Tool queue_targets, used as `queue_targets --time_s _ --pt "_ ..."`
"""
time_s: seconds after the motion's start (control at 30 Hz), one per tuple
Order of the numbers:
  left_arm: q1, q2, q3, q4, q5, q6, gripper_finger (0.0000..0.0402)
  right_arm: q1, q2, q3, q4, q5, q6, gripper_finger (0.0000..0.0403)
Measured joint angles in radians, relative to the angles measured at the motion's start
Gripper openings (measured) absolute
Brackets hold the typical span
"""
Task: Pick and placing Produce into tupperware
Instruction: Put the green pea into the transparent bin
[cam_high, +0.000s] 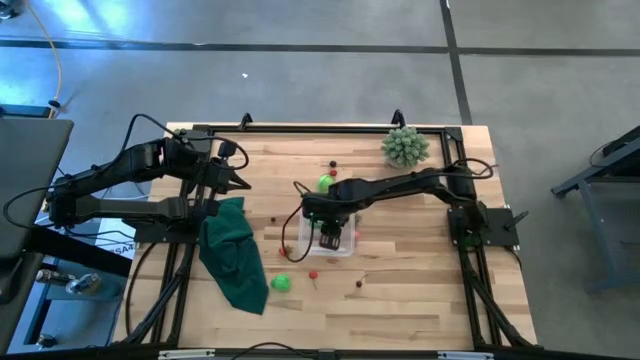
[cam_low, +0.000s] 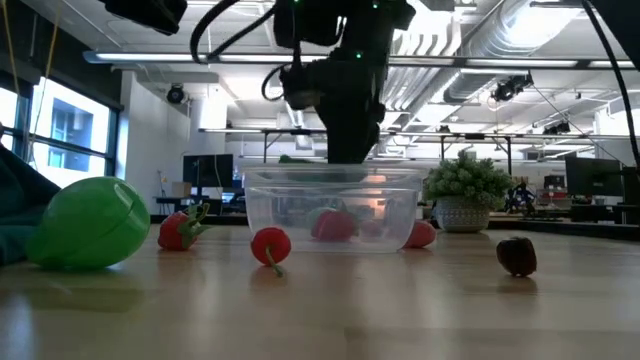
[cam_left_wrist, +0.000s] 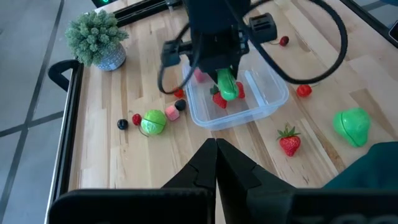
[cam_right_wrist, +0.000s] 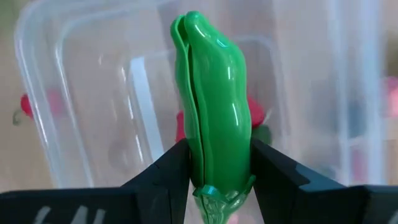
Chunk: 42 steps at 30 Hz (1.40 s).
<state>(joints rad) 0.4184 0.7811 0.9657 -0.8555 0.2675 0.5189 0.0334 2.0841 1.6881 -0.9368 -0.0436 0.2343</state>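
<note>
While clamped between the right claw (cam_right_wrist: 219, 171) fingers, elongated green produce (cam_right_wrist: 214, 93) pointing down over tupperware (cam_left_wrist: 264, 102), left claw (cam_left_wrist: 216, 155) shut

Hidden and unclear spots around the tub

From overhead I can't see into the tub (cam_high: 337, 243): the right gripper (cam_high: 330, 238) covers most of it, and the red specks near it are too small to name. At table height the gripper's tips sink behind the tub's cloudy wall (cam_low: 335, 210), so I lose the pepper (cam_right_wrist: 214, 134) there; the red pieces (cam_low: 333, 225) inside show only as smears. My right wrist camera sees the tub and the reds beyond the pepper as blur, the pepper's stem cut off.
</note>
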Motion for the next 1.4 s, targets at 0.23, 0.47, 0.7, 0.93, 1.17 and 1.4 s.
queue_targets --time_s 0.23,0.47,0.7,0.93,1.17,1.4 --pt "0.000 0.000 0.000 0.000 0.000 0.000 0.0001 0.000 0.024 -0.001 -0.013 -0.010 0.001 0.0131" --pt "0.000 0.000 0.000 0.000 0.000 0.000 0.0001 -0.006 0.033 -0.003 -0.022 -0.010 0.001 0.0131" --pt "0.000 0.000 0.000 0.000 0.000 0.000 0.0001 -0.007 0.047 -0.003 -0.032 -0.024 -0.003 0.0131" --pt "0.000 0.000 0.000 0.000 0.000 0.000 0.0001 -0.007 0.052 -0.003 -0.023 -0.037 0.000 0.0131" --pt "0.000 0.000 0.000 0.000 0.000 0.000 0.0001 -0.008 0.058 -0.001 -0.019 -0.059 0.001 0.0132" --pt "0.000 0.000 0.000 0.000 0.000 0.000 0.0001 -0.011 0.060 -0.001 -0.015 -0.060 0.019 0.0159"
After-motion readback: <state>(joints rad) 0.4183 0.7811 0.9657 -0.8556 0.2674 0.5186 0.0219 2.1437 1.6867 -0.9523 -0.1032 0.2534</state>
